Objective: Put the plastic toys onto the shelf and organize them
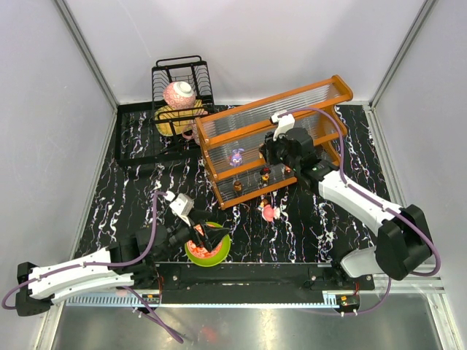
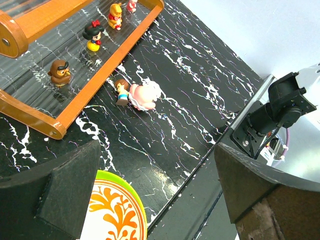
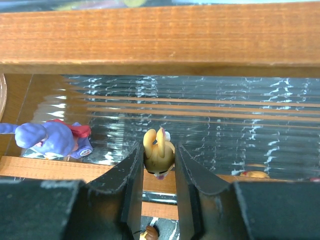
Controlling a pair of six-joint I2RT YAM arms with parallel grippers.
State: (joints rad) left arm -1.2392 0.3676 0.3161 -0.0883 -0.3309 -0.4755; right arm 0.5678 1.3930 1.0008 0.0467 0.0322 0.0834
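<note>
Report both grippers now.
Left gripper: open, empty.
Right gripper: shut on yellow toy.

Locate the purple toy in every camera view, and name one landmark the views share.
Top external: the purple toy stands on the shelf, in its left half.
Left wrist: not in view.
Right wrist: it lies at the left on the ribbed panel, left of the right pincer, which grips a yellow toy.
Shared landmark: the shelf's orange frame.
</note>
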